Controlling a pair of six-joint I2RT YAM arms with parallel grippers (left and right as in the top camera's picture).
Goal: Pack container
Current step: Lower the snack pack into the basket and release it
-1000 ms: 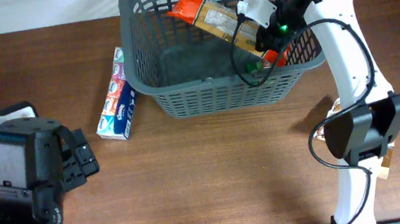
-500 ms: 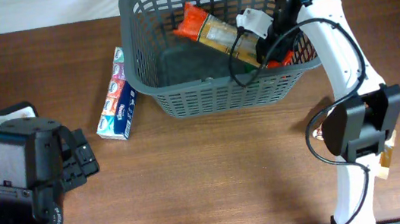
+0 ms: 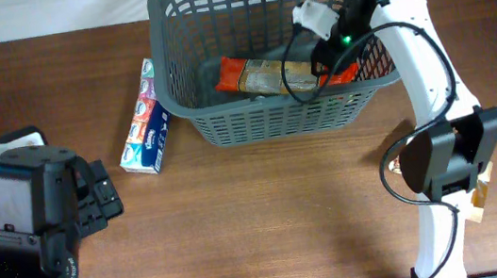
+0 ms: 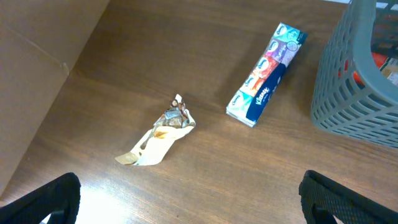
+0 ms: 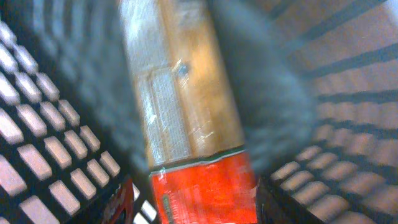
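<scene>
Container (image 3: pixel 228 127): we're judging it stiff, light; not gripping it.
Left fingers (image 4: pixel 43 199): standing apart, empty.
Right fingers (image 5: pixel 280 208): opening, letting go of the package.

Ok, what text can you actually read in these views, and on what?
"Kleenex": on the blue end of the tissue pack, left wrist view.
Orange-and-tan package in the basket: print too blurred to read.
Crumpled wrapper on the table: nothing legible.
</scene>
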